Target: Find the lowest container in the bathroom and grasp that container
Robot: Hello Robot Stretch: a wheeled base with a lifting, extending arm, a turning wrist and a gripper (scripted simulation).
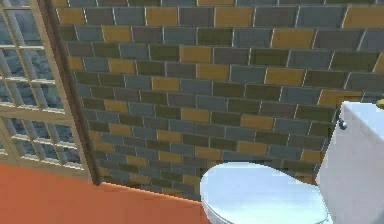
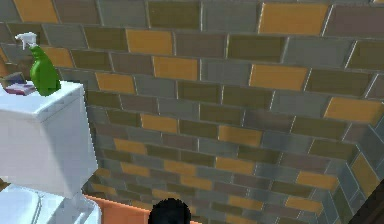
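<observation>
White oval toilet lid (image 1: 262, 195) foremost; green plastic spray bottle (image 2: 43, 70), likely target container, stands upright on white ceramic cistern (image 2: 45, 130) serving as its shelf; pincer state cannot be told.

Green spray bottle (image 2: 43, 70) with pale trigger head is seen. It is stood on the white toilet tank (image 2: 45, 130), near the tank's wall-side edge.

Green bottle (image 2: 43, 72), white toilet (image 1: 262, 192), grey-ochre brick wall (image 1: 200, 80)

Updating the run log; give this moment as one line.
toilet lid down | green spray bottle on tank | tiled wall behind
</observation>
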